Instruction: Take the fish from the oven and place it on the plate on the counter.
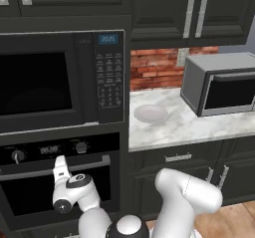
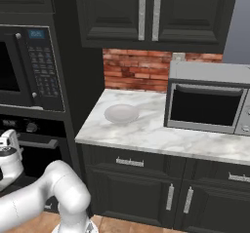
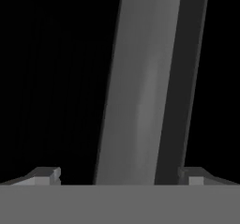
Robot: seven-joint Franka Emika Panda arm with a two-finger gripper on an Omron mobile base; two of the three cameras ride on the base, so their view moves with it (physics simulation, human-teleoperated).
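With oven (image 1: 60, 187) door shut, fingers (image 3: 119, 176) spread wide astride its bar handle (image 3: 140, 87), long axis crossing between them, right at tips; nothing gripped.

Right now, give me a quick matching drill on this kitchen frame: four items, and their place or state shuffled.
Items:
1. plate
2. oven
3. hand
4. grey microwave

Place or state:
A. door shut, silver bar handle across it
B. open, with the oven handle between its fingertips
C. on the counter, right end, by the brick wall
D. on the counter, beside the black keypad microwave, nothing on it

Pairs: 1-D, 2-A, 3-B, 4-C
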